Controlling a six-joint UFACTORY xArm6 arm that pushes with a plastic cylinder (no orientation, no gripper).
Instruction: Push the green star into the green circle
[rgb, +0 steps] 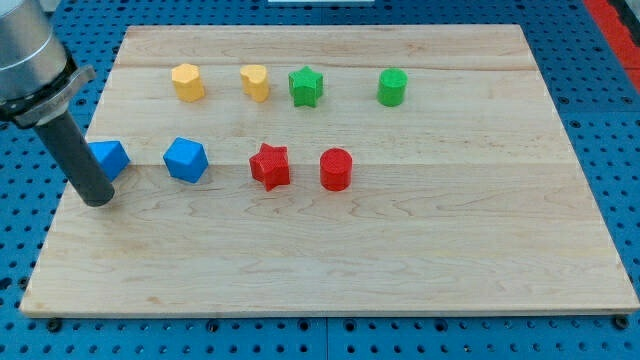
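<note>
No readable text is to be found in the camera view.

No letters, numbers, brand marks or signs are carried by the wooden board (330, 260), by the coloured blocks, or by the dark rod (75, 150); the blue perforated surface (600, 120) around the board is likewise unmarked.
</note>
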